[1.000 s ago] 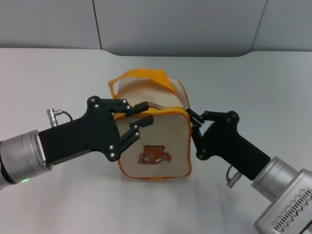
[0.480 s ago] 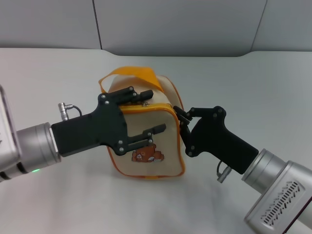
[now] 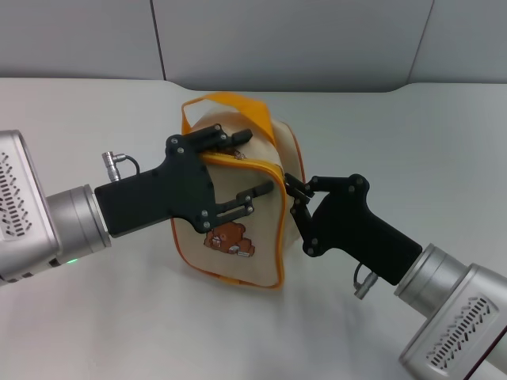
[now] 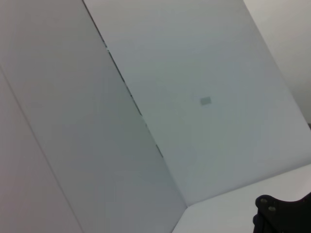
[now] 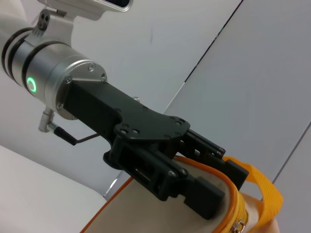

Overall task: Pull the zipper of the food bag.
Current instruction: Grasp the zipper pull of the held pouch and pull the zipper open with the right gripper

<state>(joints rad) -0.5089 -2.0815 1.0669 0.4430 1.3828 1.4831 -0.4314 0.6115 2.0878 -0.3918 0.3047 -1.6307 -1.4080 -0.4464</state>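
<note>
**Left gripper open at bag top, right gripper at zipper corner: slip risk**

Nearest the camera, the right gripper [image 3: 295, 192] comes in from the lower right, fingertips pressed together at the bag's upper right corner, right on the zipper [image 3: 255, 165]. They look pinched on the bag's edge there, not the pull tab. In the right wrist view a small silver tab [image 5: 238, 225] sits on the orange track.

Mid-scene, the food bag [image 3: 238, 214] stands tilted on the white table [image 3: 412, 150], bear side facing the camera, its lower left edge apparently lifted. The left gripper [image 3: 247, 162] reaches over it from the left: one finger across the top by the zipper, the other across the front panel, but it's open, not clamping the fabric between them.

Behind that, the orange loop handle [image 3: 230, 103] arches over the top.

Risks, as judged from here:
- Edge pinch is shallow; a pull off the track line likely slips it.
- The right gripper's pinch alone may let the bag drag or twist.
- Top left finger lies near the track and could block slider travel.
</note>
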